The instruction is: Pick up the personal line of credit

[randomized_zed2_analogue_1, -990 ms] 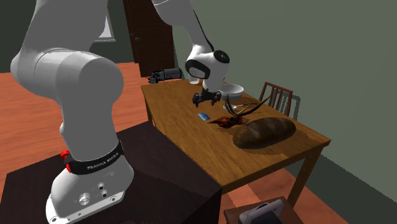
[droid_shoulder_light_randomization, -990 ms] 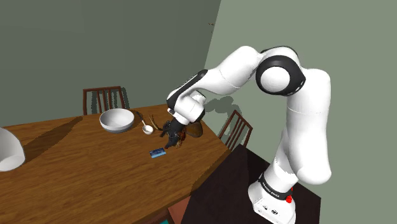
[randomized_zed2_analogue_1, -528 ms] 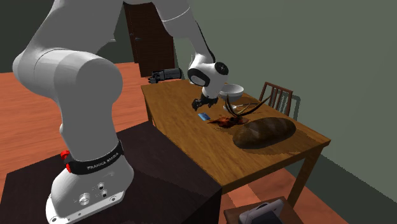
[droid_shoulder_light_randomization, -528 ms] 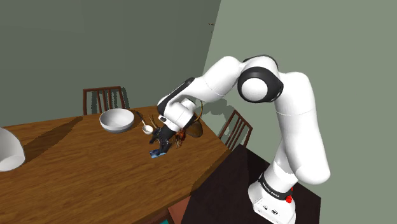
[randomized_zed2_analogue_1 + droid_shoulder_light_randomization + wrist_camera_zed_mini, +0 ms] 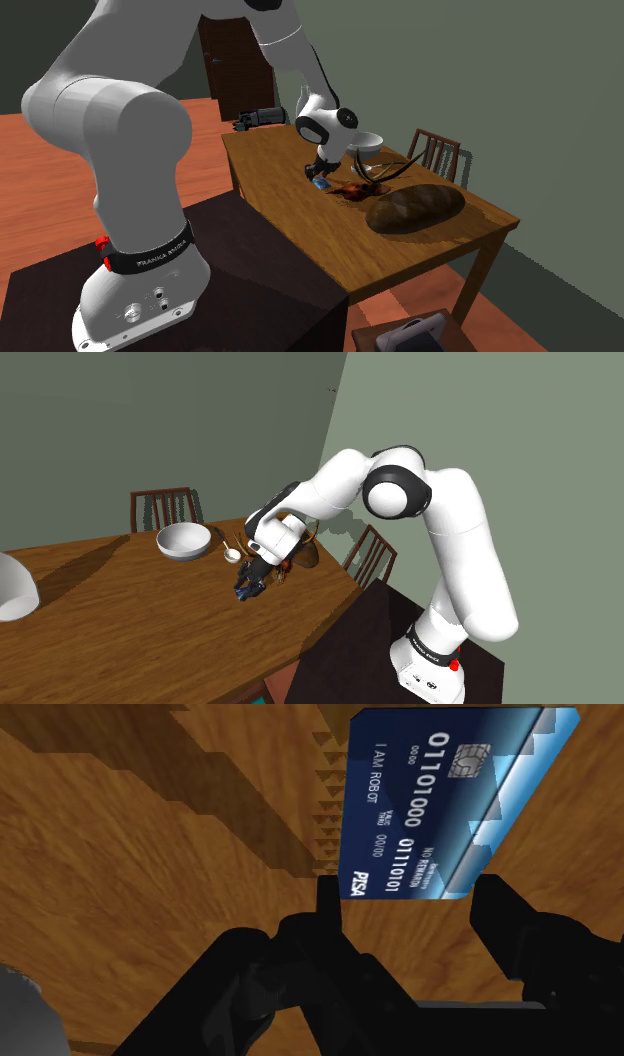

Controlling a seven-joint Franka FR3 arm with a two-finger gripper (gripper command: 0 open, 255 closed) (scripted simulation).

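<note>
You're seeing gripper (image 5: 408, 896) sitting low, jaws apart, straddling short end of blue credit card (image 5: 430, 794) lying flat on wooden table (image 5: 150, 854), nr stand-side edge.

Navy card (image 5: 430, 804), white digits

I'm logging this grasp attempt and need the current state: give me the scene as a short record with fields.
target: blue bank card, lying flat on the table
surface: brown wooden table
jaws: open, one on each side of the card's end, not clasping it
held: nothing yet
nearby: white bowl; brown loaf
</note>
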